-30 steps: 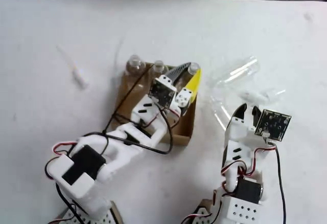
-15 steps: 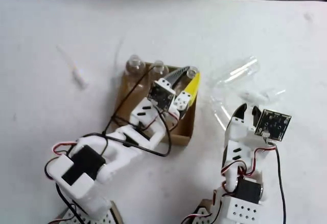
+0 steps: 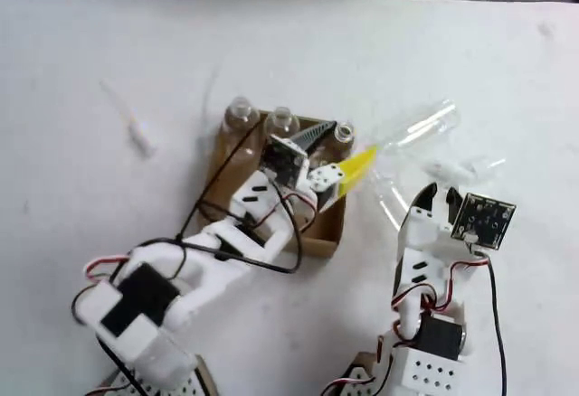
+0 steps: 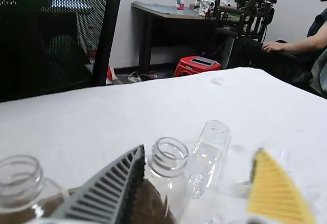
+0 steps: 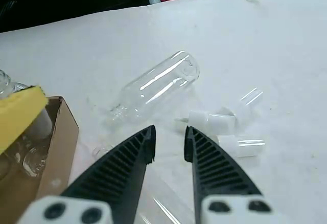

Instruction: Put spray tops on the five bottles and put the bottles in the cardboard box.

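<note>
Now the left pincer (image 3: 354, 140) gapes wide over the cardboard box (image 3: 324, 240), gripping nothing, an upright bottle (image 3: 344, 131) between its jaws. The right pincer (image 5: 169, 136), slightly parted and empty, faces a lying bottle (image 5: 156, 85) on the counter (image 3: 452, 52).

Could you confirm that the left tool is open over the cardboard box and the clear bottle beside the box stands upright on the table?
Not quite: the clear bottle lies on its side on the table, as the right wrist view shows. The left tool is indeed open over the cardboard box.
</note>
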Robot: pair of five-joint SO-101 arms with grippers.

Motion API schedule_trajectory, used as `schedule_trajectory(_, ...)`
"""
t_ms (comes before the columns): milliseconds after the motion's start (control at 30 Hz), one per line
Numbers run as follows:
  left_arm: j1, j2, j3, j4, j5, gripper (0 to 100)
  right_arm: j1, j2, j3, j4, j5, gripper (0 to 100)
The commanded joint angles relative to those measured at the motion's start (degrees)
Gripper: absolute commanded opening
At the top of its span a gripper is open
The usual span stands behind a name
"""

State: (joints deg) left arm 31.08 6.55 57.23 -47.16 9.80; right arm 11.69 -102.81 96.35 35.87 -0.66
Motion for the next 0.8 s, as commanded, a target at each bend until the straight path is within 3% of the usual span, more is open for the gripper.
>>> schedule_trajectory(0, -1.0, -8.8, -2.5, 15.6, 5.8, 44, 0.0, -0.1, 0.5, -1.3, 0.6, 8.4)
schedule_trajectory(100, -3.0, -14.0, -3.5, 22.1, 9.2, 44, 0.0, -0.2, 0.5, -1.3, 0.6, 8.4)
schedule_trajectory(267, -3.5, -19.7, -3.3, 25.1, 10.5, 44, -1.8, 0.0, 0.5, -1.3, 1.1, 8.4)
schedule_trajectory(400, -3.5, -21.4, -3.3, 25.2, 10.5, 44, -2.0, 0.0, 0.5, -1.0, 5.3, 8.3)
schedule_trajectory(767, -6.5, -23.1, -3.6, 25.4, 10.6, 44, -2.1, 0.0, 0.5, -0.9, 5.9, 8.4)
